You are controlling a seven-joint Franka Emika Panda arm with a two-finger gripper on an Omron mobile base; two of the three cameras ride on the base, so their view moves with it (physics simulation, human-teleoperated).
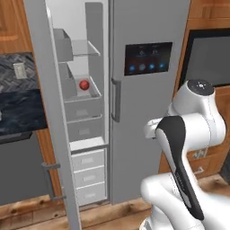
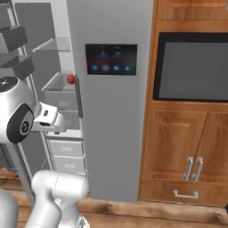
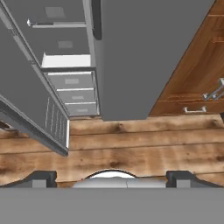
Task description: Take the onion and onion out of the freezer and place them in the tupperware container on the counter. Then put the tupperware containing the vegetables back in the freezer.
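Pincer (image 3: 112, 179) agape — one onion (image 1: 83, 85), freezer (image 1: 83, 112)

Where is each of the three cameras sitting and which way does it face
Left base view: behind the arm on its left, facing the open freezer with an onion on a shelf; the arm rises at lower right.
Right base view: behind on the right, facing the fridge door and wooden cabinets; the arm stands at lower left.
Hand view: on the hand, looking down at the wood floor and freezer drawers; the open gripper shows at the bottom.
Both base views share the onion and display panel.
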